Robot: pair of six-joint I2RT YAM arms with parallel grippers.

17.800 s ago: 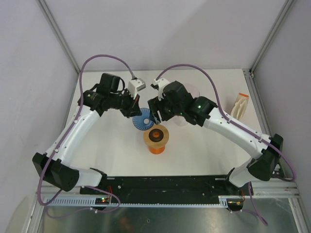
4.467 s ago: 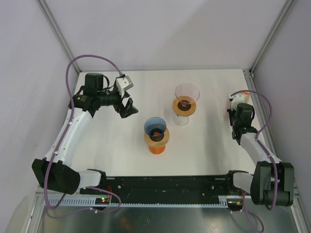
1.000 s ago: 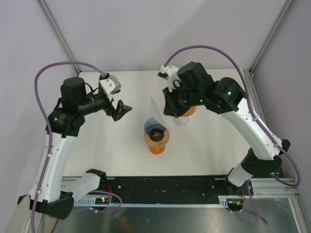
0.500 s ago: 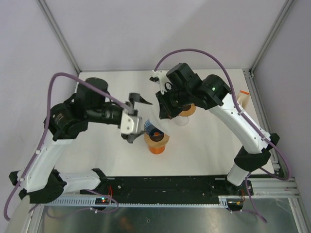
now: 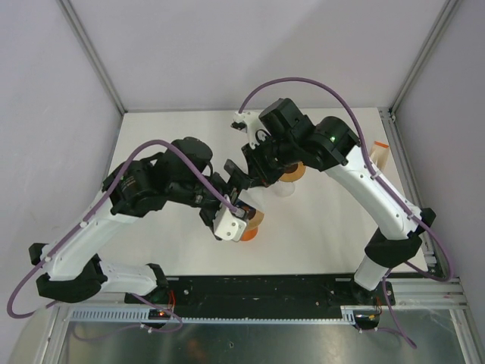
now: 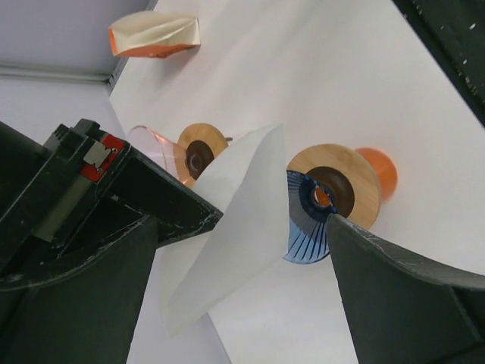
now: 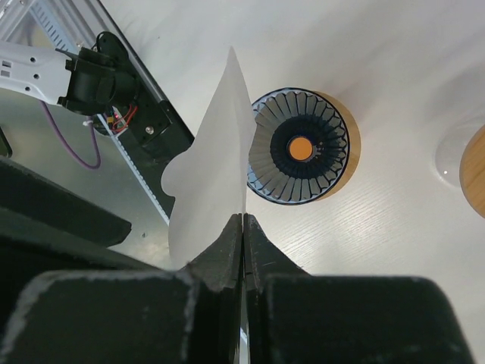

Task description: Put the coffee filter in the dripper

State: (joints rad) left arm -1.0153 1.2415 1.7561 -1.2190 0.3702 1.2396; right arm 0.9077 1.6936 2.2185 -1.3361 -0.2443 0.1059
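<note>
Right claw [image 7: 242, 218] pinching coffee filter [image 7: 212, 174] near blue dripper [image 7: 326, 163]; left claw [image 6: 274, 220] spread wide, flanking filter. Should be centring filter tip over dripper before lowering.

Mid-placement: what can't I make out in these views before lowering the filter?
Top view: the left arm covers nearly all of the blue dripper; the filter is lost between the arms.
Right wrist view: the filter shows edge-on in the shut right pincer; its height above the dripper is unclear. The clear stand with the wooden ring is cut by the right edge.
Left wrist view: the open left pincer has one finger covering the filter's side.
</note>
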